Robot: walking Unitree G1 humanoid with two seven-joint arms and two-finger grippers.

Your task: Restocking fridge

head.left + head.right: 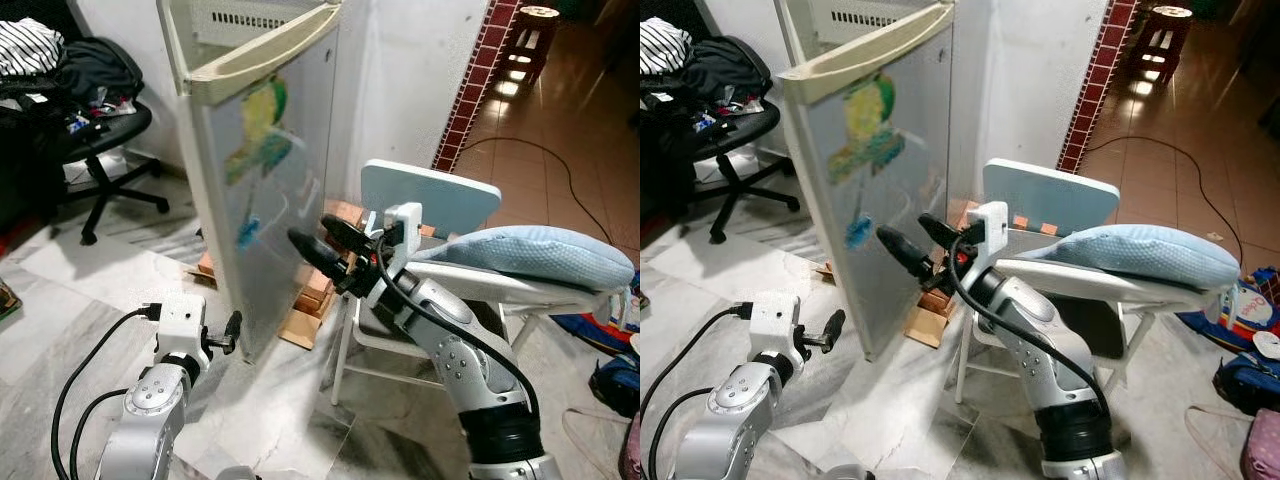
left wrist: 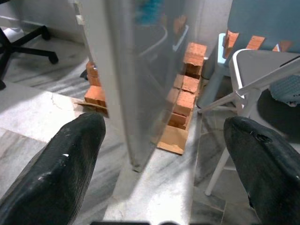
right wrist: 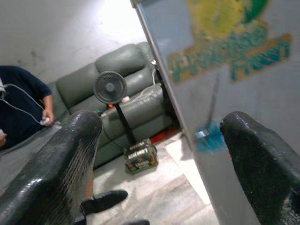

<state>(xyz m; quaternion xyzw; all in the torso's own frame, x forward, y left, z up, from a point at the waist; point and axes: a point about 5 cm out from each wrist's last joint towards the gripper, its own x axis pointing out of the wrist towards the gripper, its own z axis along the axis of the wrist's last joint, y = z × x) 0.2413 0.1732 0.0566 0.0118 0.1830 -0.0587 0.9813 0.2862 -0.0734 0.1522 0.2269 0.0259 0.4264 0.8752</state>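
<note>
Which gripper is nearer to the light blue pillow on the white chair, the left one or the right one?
Right. The right gripper hangs just beside the pillow, between it and the fridge door. The left gripper is low, at the door's bottom corner.

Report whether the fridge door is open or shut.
Open. The fridge door stands swung out from the fridge, its free edge toward the robot, with the open right gripper at its front face.

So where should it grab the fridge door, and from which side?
Probably the free vertical edge of the door, which swings out toward the robot with no handle visible on its flat stickered face. The open right gripper is at the door's front face; hook a finger behind that edge from the chair side.
</note>
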